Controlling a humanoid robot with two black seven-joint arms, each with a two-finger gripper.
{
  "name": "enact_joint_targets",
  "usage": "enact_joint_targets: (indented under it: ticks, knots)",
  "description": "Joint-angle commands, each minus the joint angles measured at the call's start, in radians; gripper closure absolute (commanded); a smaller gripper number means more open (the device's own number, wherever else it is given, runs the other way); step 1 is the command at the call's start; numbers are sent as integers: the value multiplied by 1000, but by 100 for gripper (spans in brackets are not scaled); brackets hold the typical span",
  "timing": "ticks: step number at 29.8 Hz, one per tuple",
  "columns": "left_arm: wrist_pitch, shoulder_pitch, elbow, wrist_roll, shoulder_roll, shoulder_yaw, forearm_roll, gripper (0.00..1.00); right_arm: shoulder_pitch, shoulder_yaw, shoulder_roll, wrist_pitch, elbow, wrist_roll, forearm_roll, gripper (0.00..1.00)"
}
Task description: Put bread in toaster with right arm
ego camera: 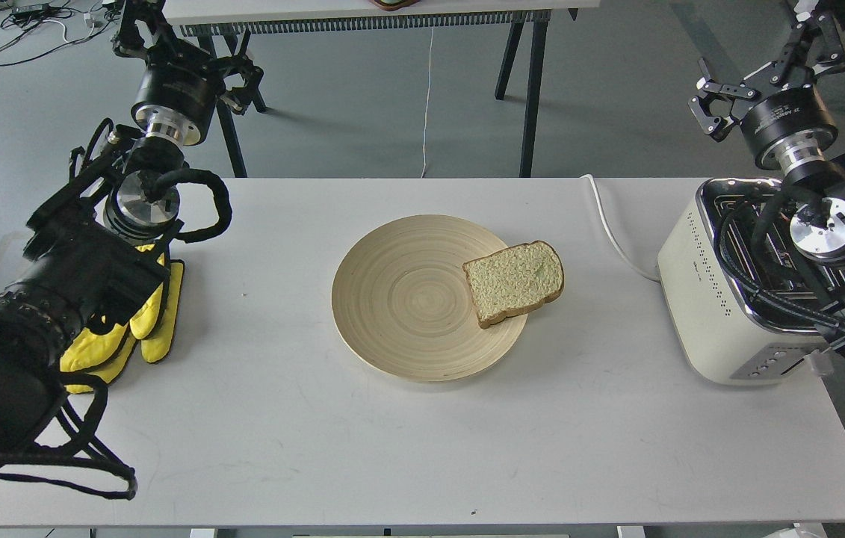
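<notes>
Here, at the far left, the left claw (239,78) is seen raised beyond the worktop (243,418) edge above a yellow cloth (146,321); its fingers are spread wide open. In the middle, the bread (514,282) is laid flat across the right rim of the plate (407,299), rounded top turned toward the toaster (721,299). The right claw (710,104) is held high behind the toaster, fingers spread and empty, so the bread is judged to lie leftward and below it, nearer this arm.
</notes>
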Motion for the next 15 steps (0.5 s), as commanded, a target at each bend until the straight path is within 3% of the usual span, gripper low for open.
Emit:
enact_joint_targets:
  ticks: [1,10,15]
  knots:
    - [-3,1,0,-1,-1,-1,-1,0,0,1,1,-5,2,1,1,1]
    - [-3,3,0,0,2,-1,-1,0,16,-20,-1,-10,25,10,-15,1]
    - [3,3,0,0,0,-1,-1,0,11,-71,-33,-69,144,13,-96,2]
